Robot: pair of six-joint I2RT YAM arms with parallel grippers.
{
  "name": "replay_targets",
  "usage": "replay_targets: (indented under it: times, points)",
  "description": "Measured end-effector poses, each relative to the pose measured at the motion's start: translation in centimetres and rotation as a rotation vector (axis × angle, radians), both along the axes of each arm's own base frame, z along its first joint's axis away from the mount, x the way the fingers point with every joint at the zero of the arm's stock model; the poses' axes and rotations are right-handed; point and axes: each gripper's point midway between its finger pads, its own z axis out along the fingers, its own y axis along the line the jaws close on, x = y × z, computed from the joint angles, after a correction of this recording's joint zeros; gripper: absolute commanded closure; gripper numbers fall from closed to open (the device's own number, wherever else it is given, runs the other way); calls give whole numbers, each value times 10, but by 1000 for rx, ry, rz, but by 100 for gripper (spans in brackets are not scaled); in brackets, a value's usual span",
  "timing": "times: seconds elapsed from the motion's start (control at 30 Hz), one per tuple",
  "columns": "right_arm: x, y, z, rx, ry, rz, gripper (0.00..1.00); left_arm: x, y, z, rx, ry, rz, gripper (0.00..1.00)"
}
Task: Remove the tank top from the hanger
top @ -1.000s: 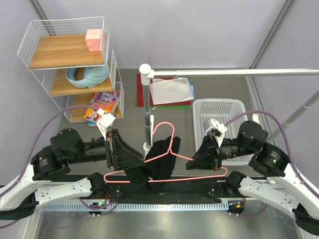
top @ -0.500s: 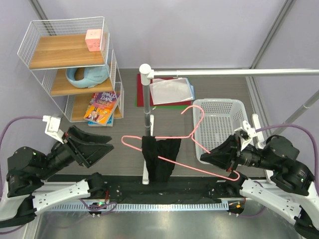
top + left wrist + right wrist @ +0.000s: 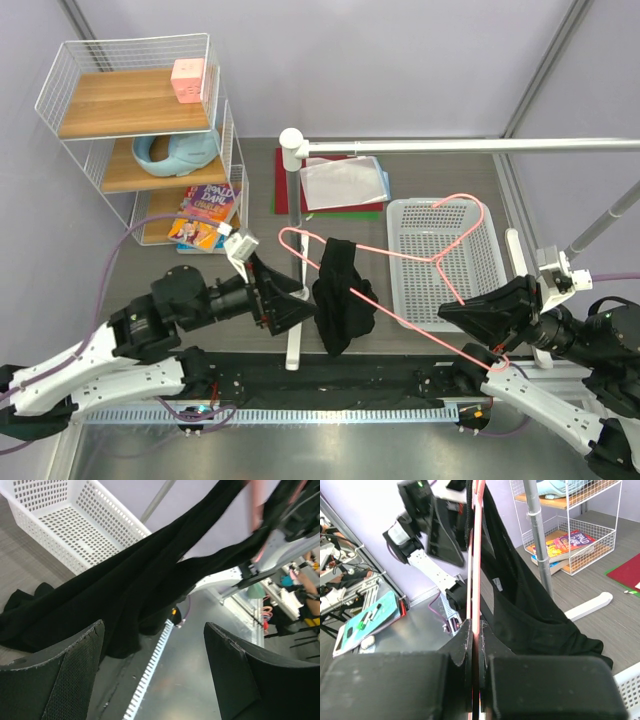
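Note:
The black tank top (image 3: 340, 300) hangs over the bar of the pink hanger (image 3: 400, 262), which is held up in the air and tilted, hook over the basket. My right gripper (image 3: 478, 322) is shut on the hanger's lower right corner; in the right wrist view the pink wire (image 3: 478, 555) runs up from between the jaws with the tank top (image 3: 530, 610) draped on it. My left gripper (image 3: 296, 306) is open and empty just left of the tank top. In the left wrist view the black fabric (image 3: 135, 595) hangs just past the fingertips, untouched.
A white perforated basket (image 3: 448, 218) sits at right under the hanger's hook. A white pole (image 3: 294, 230) on a base stands centre with a rail (image 3: 470, 145) running right. A wire shelf (image 3: 140, 130) with books is far left. Red and green folders (image 3: 340, 185) lie behind.
My right gripper has carried the hanger and tank top right and up, off the table. My left gripper drew back left, then came back close to the tank top's left side, still open.

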Motion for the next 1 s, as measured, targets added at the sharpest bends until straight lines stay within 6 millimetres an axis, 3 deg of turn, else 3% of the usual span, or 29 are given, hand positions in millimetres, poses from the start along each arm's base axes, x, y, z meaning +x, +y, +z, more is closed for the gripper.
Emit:
replay_targets:
  times: [0.17,0.5,0.7,0.8,0.93,1.0]
  points:
    - [-3,-3,7,20,2,-1,99,7,-20,-21,-7,-44,-22,20]
    - [-7,-6,13,38,4,6,99,-1,-54,9,-159,-140,-148,25]
    - [-8,-6,14,44,14,14,99,6,-72,-8,-117,-105,-147,46]
    - [-10,-6,15,50,19,19,99,9,-71,-7,-119,-102,-131,61]
    - [-15,-8,16,62,15,33,99,10,-71,-5,-129,-95,-123,92]
    - [-18,-10,17,68,11,41,99,11,-71,-4,-134,-88,-118,98]
